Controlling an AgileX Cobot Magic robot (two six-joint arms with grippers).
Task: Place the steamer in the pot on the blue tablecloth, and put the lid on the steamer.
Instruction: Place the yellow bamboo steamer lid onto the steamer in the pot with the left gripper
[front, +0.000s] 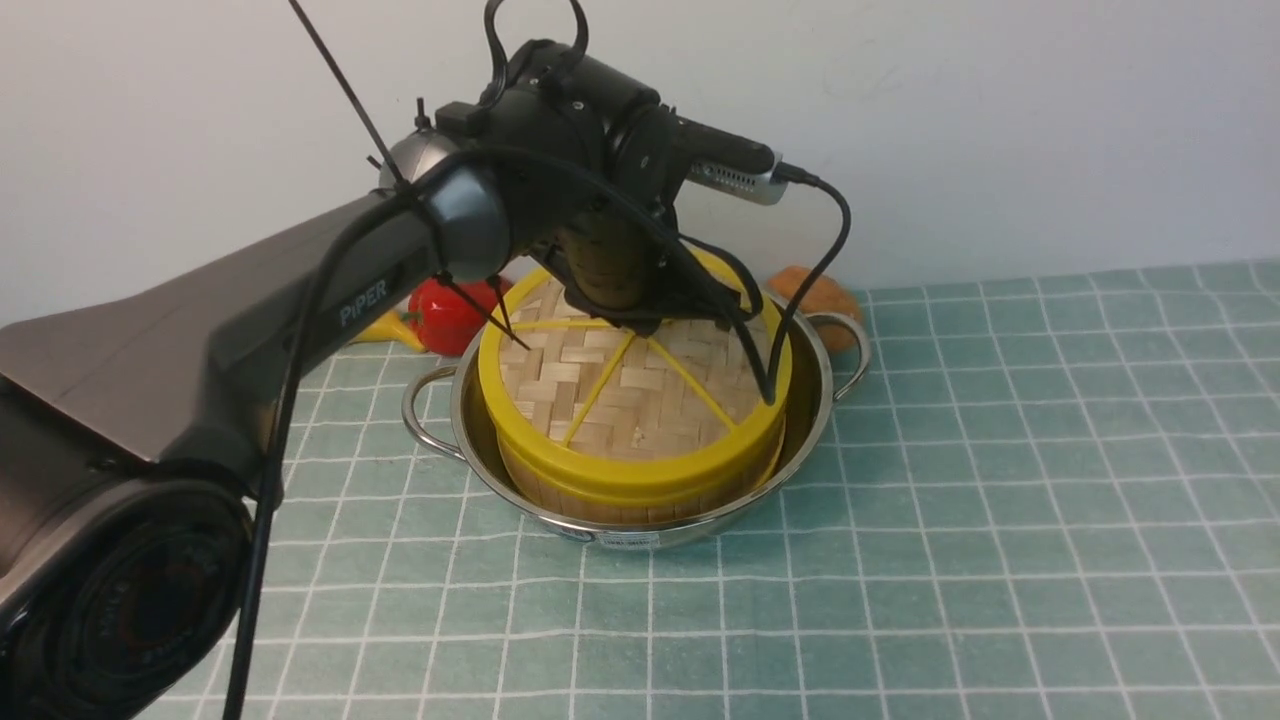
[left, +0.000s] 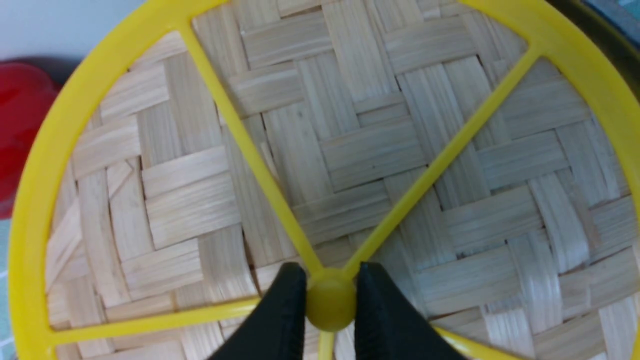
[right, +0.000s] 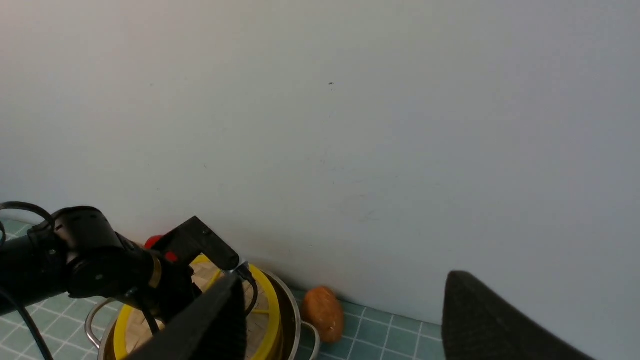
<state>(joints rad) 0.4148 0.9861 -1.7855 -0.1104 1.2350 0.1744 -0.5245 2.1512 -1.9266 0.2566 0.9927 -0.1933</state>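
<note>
The steel pot (front: 806, 430) stands on the blue tablecloth (front: 950, 500). The steamer (front: 600, 505) sits inside it; only its slatted wall shows, and its contents are hidden. The woven lid (front: 640, 400) with yellow rim and spokes lies on top of the steamer. My left gripper (front: 642, 322) comes down on the lid's middle. In the left wrist view my left gripper (left: 330, 295) is shut on the lid's (left: 350, 150) central knob. My right gripper (right: 344, 277) is open and empty, held high off to the side, and is out of the front view.
A red pepper (front: 450, 310) and a yellow item (front: 385, 328) lie behind the pot on the left. An orange-brown item (front: 820, 295) lies behind its right handle. The white wall stands close behind. The cloth reaches to the right and the front.
</note>
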